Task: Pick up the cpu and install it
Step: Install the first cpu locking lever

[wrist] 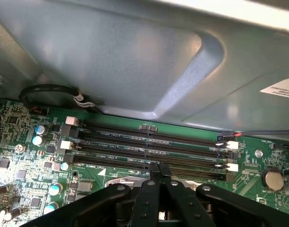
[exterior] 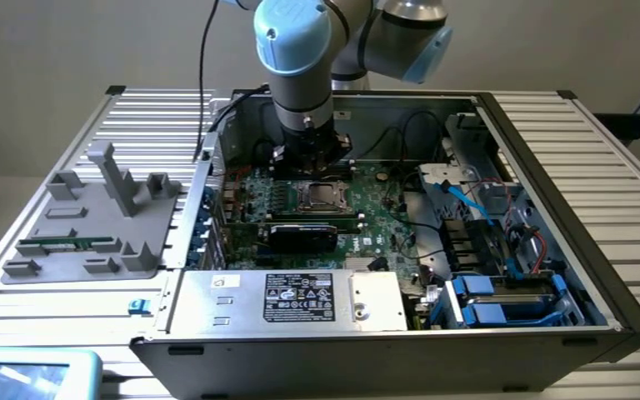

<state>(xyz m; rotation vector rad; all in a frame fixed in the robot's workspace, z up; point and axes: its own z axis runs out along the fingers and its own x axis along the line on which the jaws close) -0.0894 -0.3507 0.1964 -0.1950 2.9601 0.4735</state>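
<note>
- Currently my claw (exterior: 313, 171) hangs low inside the open computer case (exterior: 409, 358), jaws pressed together with nothing visible between them.
- I judge the cpu (exterior: 320, 196) to be the silver square lying in the socket frame on the motherboard (exterior: 387, 225). In the exterior view it is at 6 o'clock from the claw, just beside the tips.
- Shut and this low, the claw looks placed to touch or press rather than grab.
- In the wrist view the fingertips (wrist: 151, 187) meet in front of the memory slots (wrist: 149, 149). The claw's own body hides the socket, so I cannot tell contact or seating.
- A memory stick (exterior: 70, 244) rests on the grey tray (exterior: 31, 233) at 9 o'clock.
</note>
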